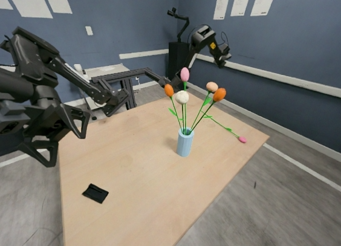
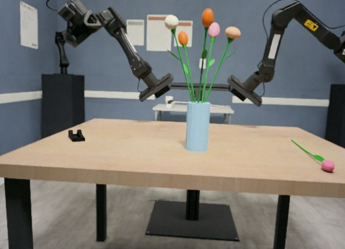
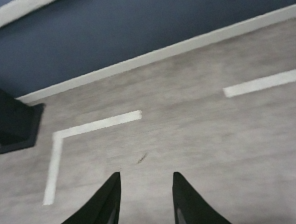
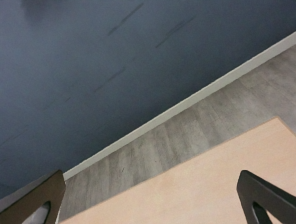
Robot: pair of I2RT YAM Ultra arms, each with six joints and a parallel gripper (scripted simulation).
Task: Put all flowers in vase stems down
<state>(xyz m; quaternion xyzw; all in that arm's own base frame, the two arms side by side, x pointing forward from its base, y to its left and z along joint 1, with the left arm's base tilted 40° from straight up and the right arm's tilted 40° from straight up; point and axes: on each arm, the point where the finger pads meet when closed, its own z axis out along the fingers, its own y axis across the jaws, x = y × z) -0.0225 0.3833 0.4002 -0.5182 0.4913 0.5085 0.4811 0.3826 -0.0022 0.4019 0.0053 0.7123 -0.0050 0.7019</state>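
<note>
A light blue vase [image 1: 184, 145] [image 2: 197, 127] stands upright with a white flower [image 1: 182, 97] [image 2: 171, 22], a pink flower [image 1: 185, 74] [image 2: 214, 29], a peach flower [image 1: 211, 86] [image 2: 232, 33], an orange flower [image 1: 219, 94] [image 2: 207, 18] and a smaller orange one [image 1: 168, 90] [image 2: 183, 38], stems down. Another pink flower [image 1: 242, 139] [image 2: 328, 166] lies on the table beside the vase. My left gripper [image 1: 226, 60] [image 3: 146, 180] is partly open, empty, high beyond the lying flower. My right gripper [image 1: 66, 152] [image 2: 87, 36] [image 4: 150, 178] is wide open, empty, raised on the vase's other side.
The wooden table [image 1: 133, 177] [image 2: 122, 164] carries a small black holder [image 1: 95, 193] [image 2: 76, 136] on my right arm's side. The lying flower's bloom is near a table edge. The upright blooms spread wide above the vase.
</note>
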